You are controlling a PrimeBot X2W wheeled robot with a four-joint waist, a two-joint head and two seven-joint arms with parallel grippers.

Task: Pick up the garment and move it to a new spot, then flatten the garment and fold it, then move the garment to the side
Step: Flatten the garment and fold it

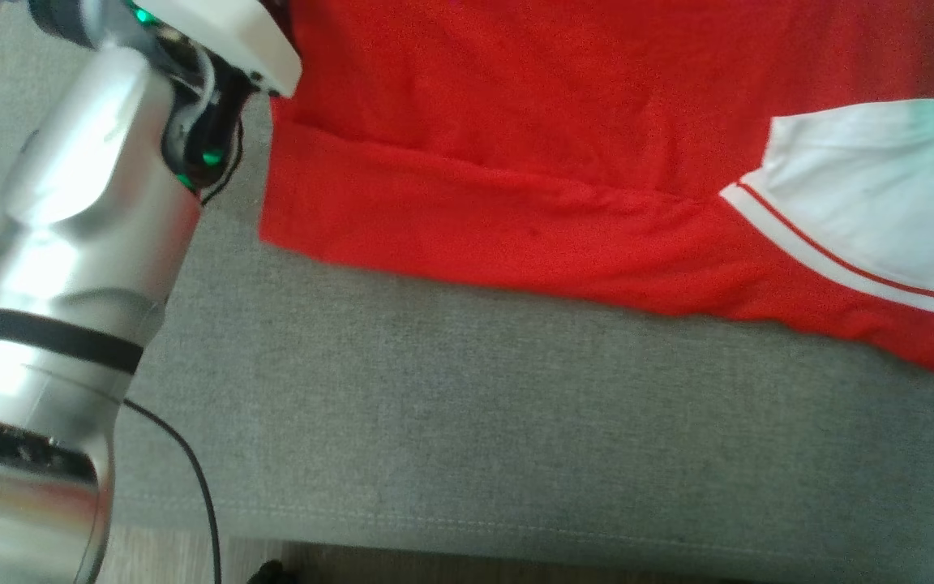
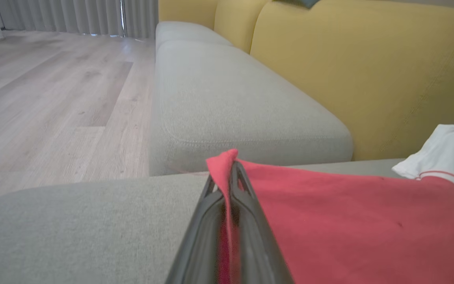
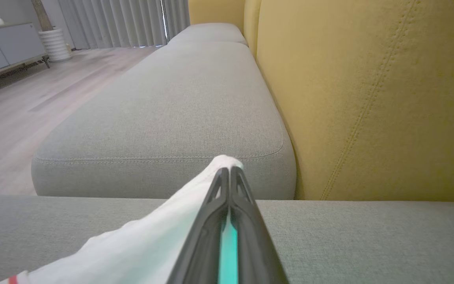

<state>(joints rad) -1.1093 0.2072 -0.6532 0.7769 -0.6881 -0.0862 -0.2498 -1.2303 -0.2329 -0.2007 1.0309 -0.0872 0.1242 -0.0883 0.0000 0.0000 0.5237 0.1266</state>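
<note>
Head camera looks steeply down, close; wrist cameras skim the seat (image 3: 164,102); all share the garment (image 1: 516,122).

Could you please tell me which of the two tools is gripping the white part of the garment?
The right tool: it is shut on the white sleeve, whereas the left tool pinches a red corner of the garment.

At the frame's left we see our rounded silver forearm (image 1: 70,268), a black band (image 1: 49,337), a white plastic housing (image 1: 224,36), green lights (image 1: 212,156) and a black cable (image 1: 201,487). Our left gripper (image 2: 231,166) and right gripper (image 3: 229,170) have dark grey fingers (image 2: 203,230) with triangular cut-outs; teal light glows between the right pair.
</note>
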